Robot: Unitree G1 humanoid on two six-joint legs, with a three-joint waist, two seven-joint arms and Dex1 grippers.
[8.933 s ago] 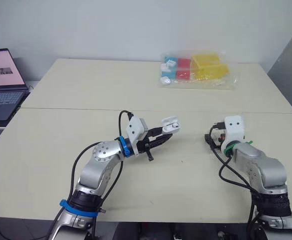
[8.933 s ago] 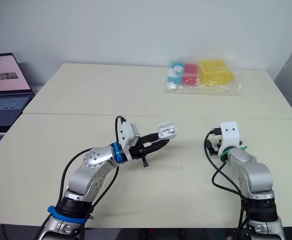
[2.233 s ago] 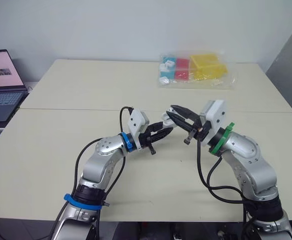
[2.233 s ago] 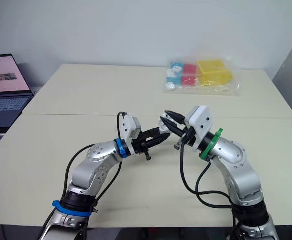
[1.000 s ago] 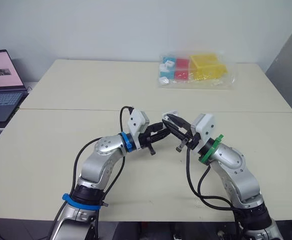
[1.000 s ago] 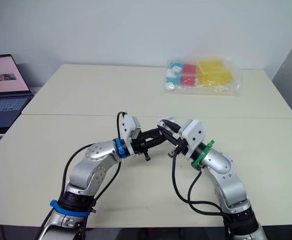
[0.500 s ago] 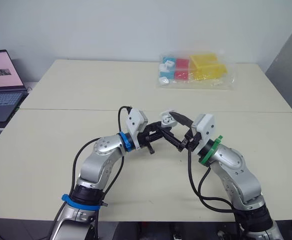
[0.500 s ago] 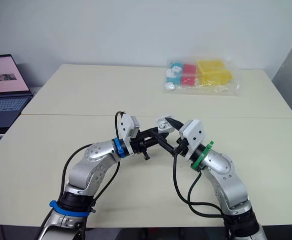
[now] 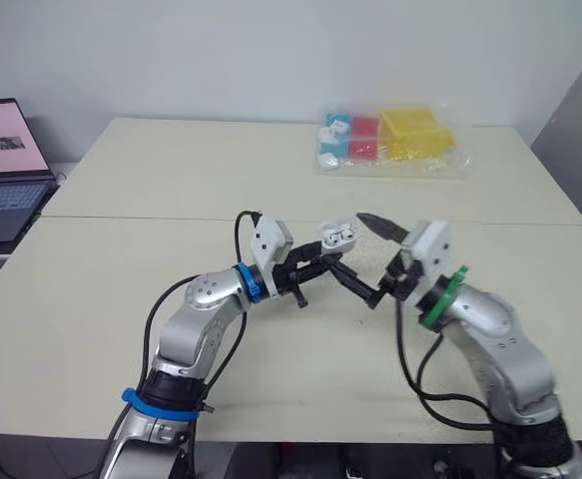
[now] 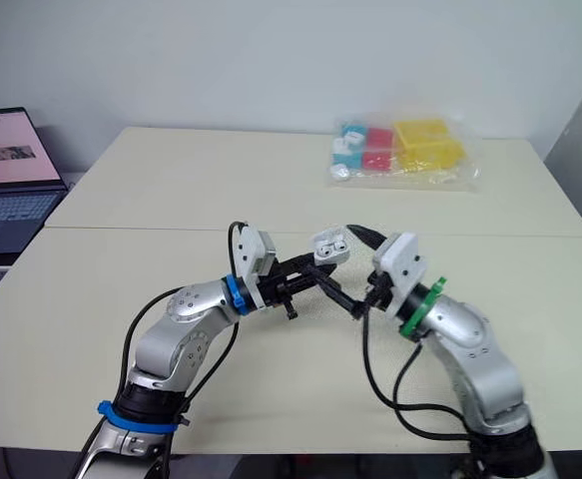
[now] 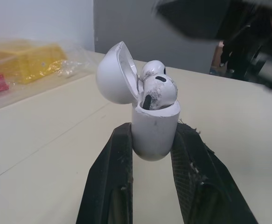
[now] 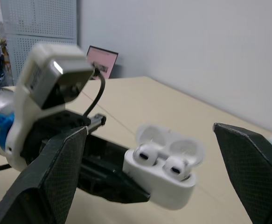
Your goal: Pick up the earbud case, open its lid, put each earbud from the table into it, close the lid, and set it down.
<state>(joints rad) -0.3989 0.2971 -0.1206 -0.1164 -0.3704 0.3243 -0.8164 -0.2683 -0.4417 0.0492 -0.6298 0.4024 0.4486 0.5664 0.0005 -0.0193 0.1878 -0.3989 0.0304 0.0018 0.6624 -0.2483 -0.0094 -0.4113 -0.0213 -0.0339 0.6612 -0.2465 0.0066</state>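
White plastic, rounded and glossy: the earbud case (image 12: 160, 181) is held up off the table (image 9: 111, 269), near its middle, with the lid (image 11: 113, 74) tipped back on its hinge. Half a second ago the right gripper (image 9: 355, 244) had its fingers right in at the mouth of the case. Now it has drawn back a little and hangs just beside it, with its two fingers spread wide to either side.

Two earbuds (image 12: 142, 152) sit side by side in their wells, heads standing proud of the rim, with dark patches on the nearer one. I'd judge the loading part done, which leaves shutting the lid and setting the case down.

The left gripper (image 11: 154, 133) pinches the lower body of the case between both fingers, keeping it roughly upright with the open lid leaning away from the buds.

Further out, a clear plastic bag of coloured blocks (image 9: 390, 140) lies at the far side of the table, well apart from the work. An open laptop (image 9: 1, 170) stands off to the robot's left.
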